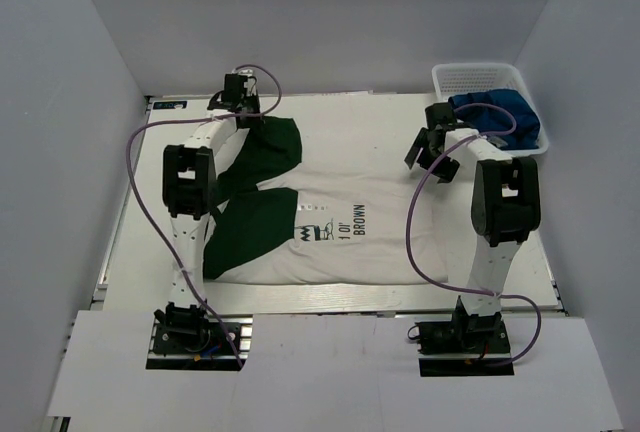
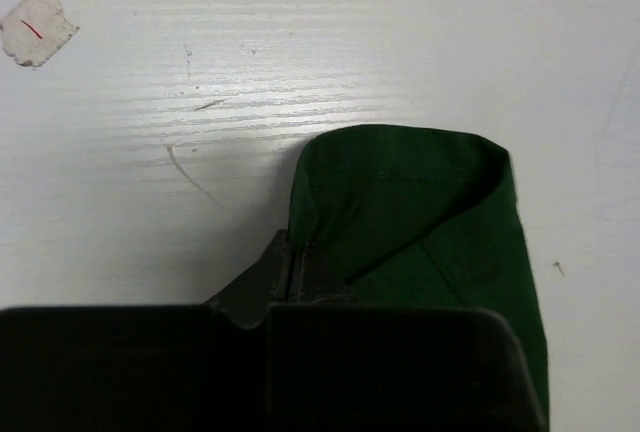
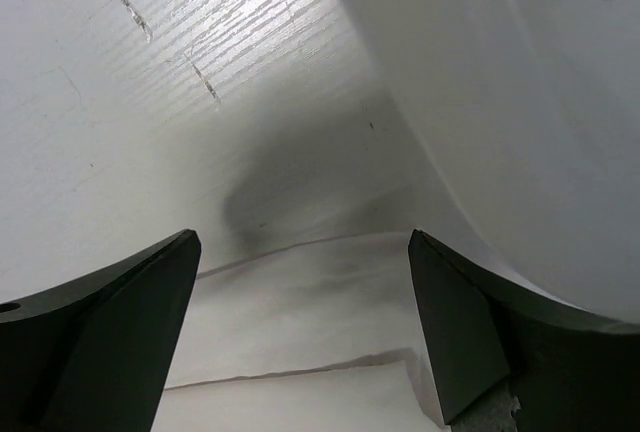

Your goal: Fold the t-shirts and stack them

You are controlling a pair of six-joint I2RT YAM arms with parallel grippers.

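Note:
A white t-shirt (image 1: pixel 345 252) with dark green sleeves and a "BROWN" chest print lies spread flat on the table, sleeves to the left. My left gripper (image 1: pixel 250 118) is at the end of the far green sleeve (image 1: pixel 272 147). In the left wrist view its fingertips (image 2: pixel 290 264) are pressed together on the edge of that sleeve (image 2: pixel 420 212). My right gripper (image 1: pixel 430 148) hangs open over the shirt's far right corner. The right wrist view shows white cloth layers (image 3: pixel 300 352) below and between its spread fingers (image 3: pixel 150 292). A royal blue t-shirt (image 1: pixel 500 112) lies bunched in the basket.
The white mesh basket (image 1: pixel 478 75) stands at the back right corner, close to my right arm. A scrap of tape (image 2: pixel 35 24) is stuck to the white table (image 2: pixel 200 72) beyond the sleeve. Grey walls enclose the table on three sides.

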